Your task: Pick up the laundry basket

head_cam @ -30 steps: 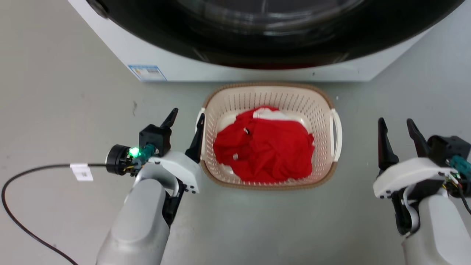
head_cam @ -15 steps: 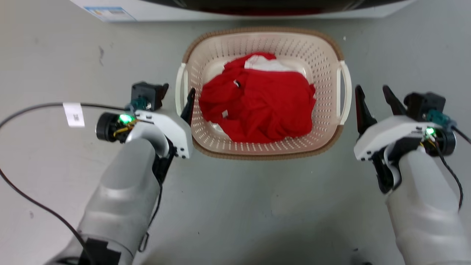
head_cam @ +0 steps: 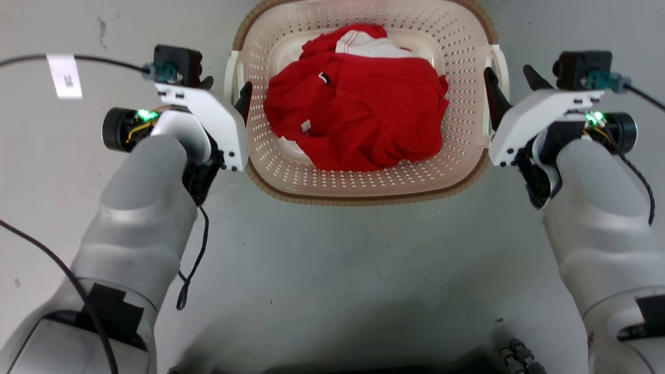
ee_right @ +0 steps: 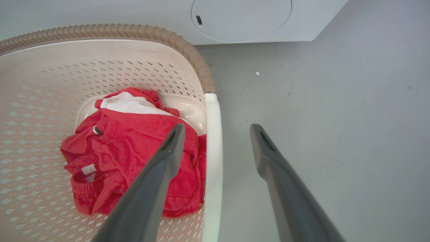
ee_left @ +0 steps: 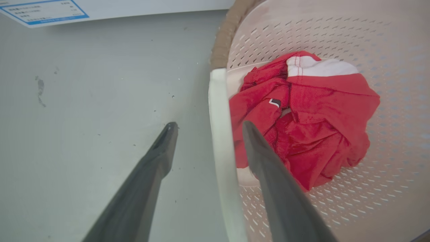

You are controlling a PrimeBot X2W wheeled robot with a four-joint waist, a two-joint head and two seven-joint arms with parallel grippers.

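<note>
So, laundry basket (head_cam: 363,179): on the floor (head_cam: 332,259) between our two arms, just in front of the washing machine (ee_right: 242,20), with a red garment (head_cam: 363,104) heaped inside.
Left hand (head_cam: 227,83): released, fingers spread astride the left handle (ee_left: 220,134), one finger outside over the floor and one inside the wall; nothing gripped.
Right hand (head_cam: 506,70): released likewise, astride the right handle (ee_right: 212,151).
Step, as we judge it: closing on both handles; the lift is not yet begun.
Risk, uneven grip: if one hand clamps higher or further along its handle than the other, we expect the basket to tilt as it rises and the garment to slide.
Risk, cloth: both inner fingers hang close over the red garment, so closing low could pinch fabric against the handle and weaken the hold.
Risk, slip: the handles look smooth and slim, and a catch near the fingertips may let go under load.
Head view gives: both hands at once, level across the basket.
Wrist views give: each handle lying between its two fingers, and the washing machine behind; whether any finger touches the plastic we cannot tell.
</note>
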